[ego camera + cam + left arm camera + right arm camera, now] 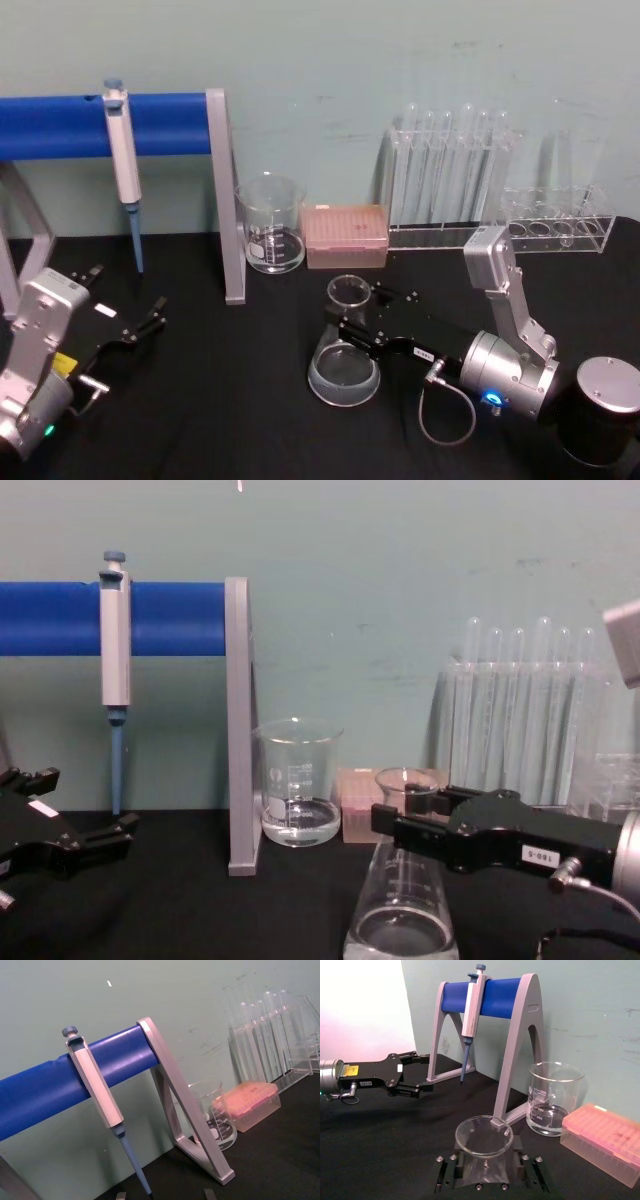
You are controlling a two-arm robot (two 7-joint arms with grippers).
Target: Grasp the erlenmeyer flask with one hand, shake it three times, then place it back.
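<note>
Left gripper (128, 290): black, blocky metal, at the far left just above the table. Its two thin fingers are spread wide and nothing is between them.
Table (230, 410): flat, matt black surface.
Pipette (124, 150): long grey plastic body with a blue cap and a thin blue tip. It hangs upright on the stand.
Stand (222, 190): a round, smooth blue bar carried by a flat grey metal leg.
Beaker (271, 235): clear cylindrical glass with a spout and white marks, just right of the stand's leg. A little clear liquid is at the bottom.
Tip box (345, 235): pink, translucent plastic, rectangular, beside the beaker.
Erlenmeyer flask (345, 372): clear conical glass with a wide round base, narrow neck and flared rim. It is upright in front of the tip box. I cannot tell if the base rests on the table.
Right gripper (350, 318): black, blocky, with a small white label and a silver wrist. Its fingers are closing on the flask's neck, one on each side.
Test tubes (450, 170): tall clear tubes upright in a transparent rack by the wall.
</note>
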